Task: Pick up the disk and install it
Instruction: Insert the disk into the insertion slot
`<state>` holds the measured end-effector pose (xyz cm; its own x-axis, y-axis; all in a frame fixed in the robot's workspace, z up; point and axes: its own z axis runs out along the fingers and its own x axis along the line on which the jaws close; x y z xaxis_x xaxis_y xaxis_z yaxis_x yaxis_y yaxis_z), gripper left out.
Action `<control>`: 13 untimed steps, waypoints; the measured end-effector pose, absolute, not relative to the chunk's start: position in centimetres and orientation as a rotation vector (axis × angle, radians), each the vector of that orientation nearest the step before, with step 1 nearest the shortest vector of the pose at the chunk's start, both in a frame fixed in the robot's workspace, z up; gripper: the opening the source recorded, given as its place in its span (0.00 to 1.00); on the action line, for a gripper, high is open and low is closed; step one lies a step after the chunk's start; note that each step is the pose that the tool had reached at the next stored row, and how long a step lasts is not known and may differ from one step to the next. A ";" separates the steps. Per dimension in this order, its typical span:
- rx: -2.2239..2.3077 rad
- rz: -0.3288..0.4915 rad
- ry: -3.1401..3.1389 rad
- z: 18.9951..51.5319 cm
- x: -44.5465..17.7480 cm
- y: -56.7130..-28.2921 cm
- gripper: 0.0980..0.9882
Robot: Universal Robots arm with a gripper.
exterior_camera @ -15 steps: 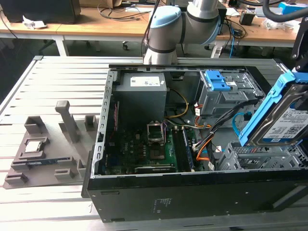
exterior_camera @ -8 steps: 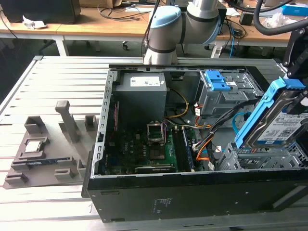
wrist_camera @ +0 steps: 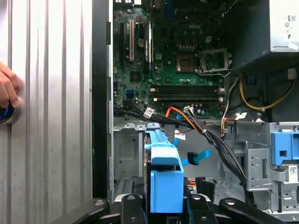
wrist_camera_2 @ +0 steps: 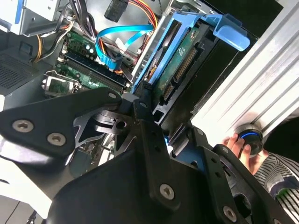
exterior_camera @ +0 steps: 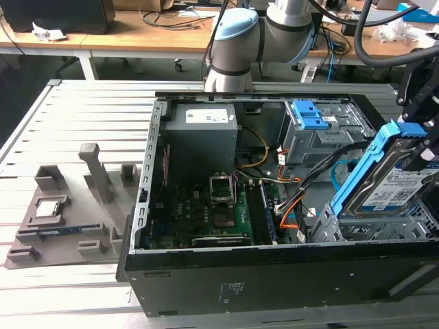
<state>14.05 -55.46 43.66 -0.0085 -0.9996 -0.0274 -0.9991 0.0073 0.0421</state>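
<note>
At the exterior view's right, the disk [exterior_camera: 406,188] stands steeply tilted over the open case [exterior_camera: 274,281]. Its label side shows, and its blue rail [exterior_camera: 367,164] runs up the edge that faces the board [exterior_camera: 206,212]. The disk's lower end is down by the grey metal cage [exterior_camera: 329,229] in that corner of the case; whether it touches the cage cannot be told.

The gripper [wrist_camera: 163,211] is closed on the disk. In the first wrist view 2 black fingers [wrist_camera: 132,210] press in from either side of the blue rail, with the disk edge-on between them. In the second wrist view the disk shows its green underside, with the black gripper links in front of it and a blue cable [wrist_camera_2: 117,42] looping over the board beyond.

The case lies on its side on a slatted metal table [exterior_camera: 82,123]. Inside it, a grey power box [exterior_camera: 202,133] sits at the far end, and orange cables [exterior_camera: 288,209] run between the board and the cage. The arm [exterior_camera: 236,41] rises behind the case.

On the table at the exterior view's left, close beside the case, a grey tray [exterior_camera: 65,241] holds 1 small square chip [exterior_camera: 46,208].

Beside the case, a hand [wrist_camera: 7,86] rests on a round knob [wrist_camera: 3,114] lit with a blue ring. A striped sleeve [wrist_camera_2: 275,172] shows in the second wrist view.
</note>
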 end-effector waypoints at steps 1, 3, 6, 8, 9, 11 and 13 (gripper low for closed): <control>2.205 -0.077 -2.222 43.5 14.0 -55.5 0.30; 2.205 -0.077 -2.222 42.9 14.0 -55.5 0.30; 2.205 -0.077 -2.222 42.3 14.0 -55.5 0.30; 2.205 -0.077 -2.222 41.6 14.0 -55.5 0.30; 2.205 -0.077 -2.222 41.4 14.0 -55.5 0.30; 2.205 -0.077 -2.222 41.1 14.0 -55.5 0.30; 2.205 -0.077 -2.222 40.6 14.0 -55.5 0.30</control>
